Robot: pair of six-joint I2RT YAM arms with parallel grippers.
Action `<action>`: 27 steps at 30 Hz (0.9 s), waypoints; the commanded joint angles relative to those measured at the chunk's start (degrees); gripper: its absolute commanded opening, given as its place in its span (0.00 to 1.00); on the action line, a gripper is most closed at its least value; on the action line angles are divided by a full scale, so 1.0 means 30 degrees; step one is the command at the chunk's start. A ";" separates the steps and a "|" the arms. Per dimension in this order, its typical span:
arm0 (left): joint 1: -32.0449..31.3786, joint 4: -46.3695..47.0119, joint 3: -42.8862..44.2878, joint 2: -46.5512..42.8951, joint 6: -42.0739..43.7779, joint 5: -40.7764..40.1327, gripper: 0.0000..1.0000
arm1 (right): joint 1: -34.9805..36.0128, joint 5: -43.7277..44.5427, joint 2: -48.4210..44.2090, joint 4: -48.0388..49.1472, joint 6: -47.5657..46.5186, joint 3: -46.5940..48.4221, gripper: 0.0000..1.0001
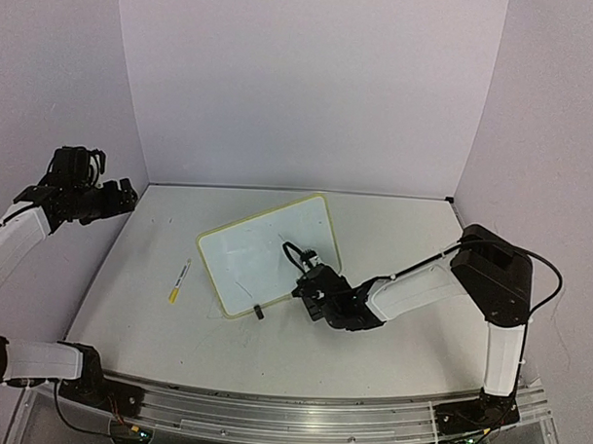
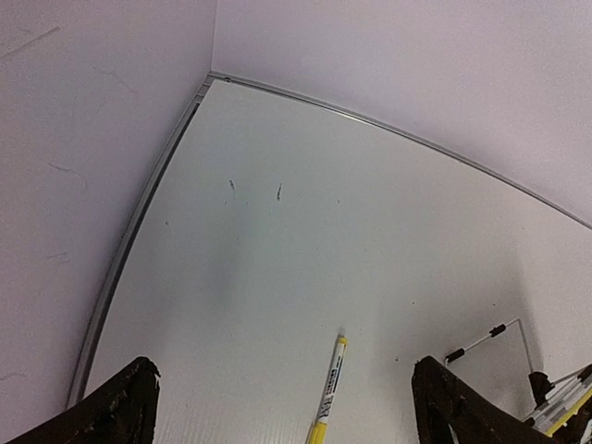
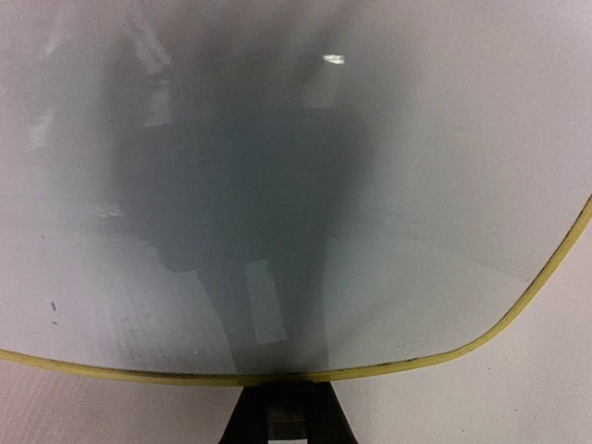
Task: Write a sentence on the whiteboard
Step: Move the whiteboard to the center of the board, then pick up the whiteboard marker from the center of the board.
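The whiteboard [image 1: 261,255] lies skewed in the middle of the table, with a pale-yellow rim and a black clip foot [image 1: 259,311] on its near edge. No sentence is legible on it in any view. My right gripper [image 1: 307,283] is at the board's near edge. In the right wrist view its fingers [image 3: 287,407] are closed together, and their tips meet the yellow rim [image 3: 416,363]. I cannot tell whether they hold anything. My left gripper [image 1: 117,198] is raised at the far left, open and empty [image 2: 287,370]. A yellow marker [image 1: 180,281] lies on the table left of the board, and it also shows in the left wrist view [image 2: 330,388].
Pale walls close the table at the back and both sides. A thin metal strip [image 2: 139,240] runs along the table's left edge. A black cable loop [image 1: 294,249] from my right wrist hangs over the board. A clip foot [image 2: 497,329] shows at the right of the left wrist view.
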 commanded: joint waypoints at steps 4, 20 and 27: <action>-0.2368 0.0304 -0.2292 -0.0402 -0.3390 -0.0708 0.94 | -0.1055 0.3066 -0.0970 -0.1914 0.4432 -0.0036 0.00; -0.4787 0.1072 -0.6774 0.1310 -0.5356 -0.0388 0.94 | -0.1198 0.1260 -0.1695 -0.2817 0.7297 -0.1312 0.36; -0.5156 0.2248 -0.7076 0.3320 -0.4837 0.1291 0.87 | -0.0739 0.0358 -0.3086 -0.2765 0.6937 -0.2140 0.58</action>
